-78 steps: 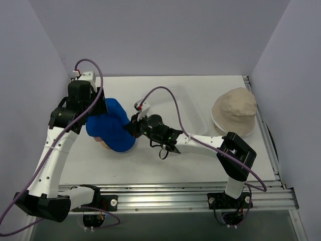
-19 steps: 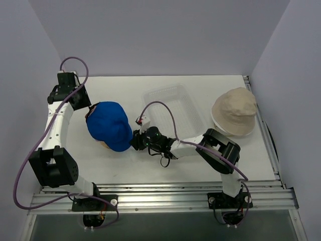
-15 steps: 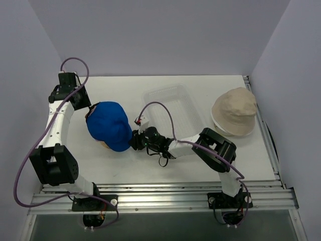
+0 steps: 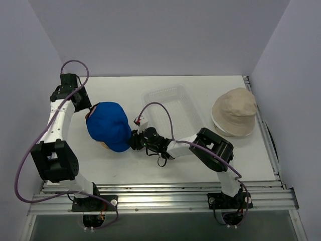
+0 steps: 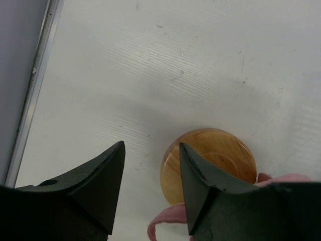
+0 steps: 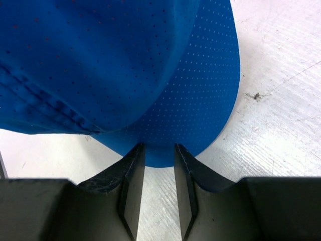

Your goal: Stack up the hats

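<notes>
Overhead camera looks down on the whole table [image 4: 125, 88]. Wrist cameras look down from very near; right wrist and overhead share the blue cap [image 4: 109, 125], 9 o'clock.

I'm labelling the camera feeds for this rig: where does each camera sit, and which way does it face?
Top external: above and behind the bases, looking down on the table, left arm, right arm, blue cap, beige bucket hat, clear basket.
Left wrist: on the left arm, facing down past the left fingers at the orange-brown dome and pink fabric.
Right wrist: on the right arm, facing the cap's brim past the right fingers.
Shared: top external and right wrist both show the blue cap.
</notes>
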You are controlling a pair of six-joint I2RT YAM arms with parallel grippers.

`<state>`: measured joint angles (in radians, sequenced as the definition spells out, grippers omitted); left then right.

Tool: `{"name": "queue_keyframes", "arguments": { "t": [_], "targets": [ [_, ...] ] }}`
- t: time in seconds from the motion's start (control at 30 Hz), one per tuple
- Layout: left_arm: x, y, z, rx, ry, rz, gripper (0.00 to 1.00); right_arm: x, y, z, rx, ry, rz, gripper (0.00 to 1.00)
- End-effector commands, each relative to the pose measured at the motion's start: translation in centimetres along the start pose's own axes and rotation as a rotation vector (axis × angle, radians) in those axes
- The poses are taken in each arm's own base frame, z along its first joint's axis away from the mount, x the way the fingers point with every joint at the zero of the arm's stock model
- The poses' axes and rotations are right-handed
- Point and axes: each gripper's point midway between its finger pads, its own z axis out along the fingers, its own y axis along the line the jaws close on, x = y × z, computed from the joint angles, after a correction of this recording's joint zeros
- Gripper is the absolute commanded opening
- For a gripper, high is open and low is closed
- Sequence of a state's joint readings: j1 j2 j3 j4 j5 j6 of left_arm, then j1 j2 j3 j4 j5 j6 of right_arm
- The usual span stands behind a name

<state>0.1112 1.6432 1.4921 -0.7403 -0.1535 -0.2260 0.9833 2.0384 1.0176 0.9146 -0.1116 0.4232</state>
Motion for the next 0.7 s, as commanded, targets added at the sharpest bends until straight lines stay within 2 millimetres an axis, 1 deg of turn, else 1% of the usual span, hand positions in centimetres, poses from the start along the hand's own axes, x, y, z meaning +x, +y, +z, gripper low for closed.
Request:
{"name": "queue_keyframes", "arguments": {
  "t": [0.0,0.03,0.1,0.2,0.23,0.27,0.33,0.37,0.53,0.57,0.6,0.63,0.67],
  "targets": [
    [-5.0,1.0,-6.3,-0.002,-0.199,-0.079,0.60,-2.7,1.2,0.3,-0.032,-0.082,0.000,0.26],
    [-6.1,1.2,-7.7,-0.002,-0.233,-0.093,0.61,-2.6,1.2,0.3,-0.036,-0.078,0.000,0.26],
    [-6.7,1.1,-9.5,0.022,-0.262,-0.102,0.64,-2.6,1.2,0.4,-0.040,-0.075,0.001,0.26],
    [-6.9,0.0,-11.1,0.101,-0.293,-0.085,0.64,-2.7,1.3,0.4,-0.043,-0.075,0.000,0.26],
    [-6.8,-0.3,-11.1,0.122,-0.292,-0.077,0.64,-2.7,1.4,0.4,-0.047,-0.075,-0.001,0.26],
    [-6.1,-0.7,-10.7,0.146,-0.275,-0.062,0.64,-2.7,1.4,0.4,-0.046,-0.074,-0.001,0.26],
    [-5.4,-0.9,-10.1,0.153,-0.251,-0.055,0.65,-2.9,1.5,0.4,-0.049,-0.076,-0.001,0.26],
    [-4.6,-0.9,-9.3,0.150,-0.226,-0.049,0.64,-2.9,1.5,0.4,-0.050,-0.075,0.000,0.26],
    [-3.0,-1.0,-6.6,0.143,-0.160,-0.033,0.64,-2.7,1.4,0.3,-0.049,-0.069,0.000,0.26],
    [-3.0,-1.1,-6.2,0.149,-0.161,-0.031,0.64,-2.7,1.4,0.3,-0.049,-0.069,0.002,0.26],
    [-2.6,-1.3,-5.4,0.152,-0.137,-0.029,0.64,-2.6,1.4,0.3,-0.050,-0.068,0.002,0.26],
    [-2.4,-1.6,-4.9,0.169,-0.120,-0.026,0.63,-2.6,1.4,0.3,-0.048,-0.067,0.002,0.26],
    [-1.9,-2.1,-4.1,0.192,-0.088,-0.020,0.61,-2.3,1.2,0.4,-0.046,-0.062,0.004,0.26]
  ]
}}
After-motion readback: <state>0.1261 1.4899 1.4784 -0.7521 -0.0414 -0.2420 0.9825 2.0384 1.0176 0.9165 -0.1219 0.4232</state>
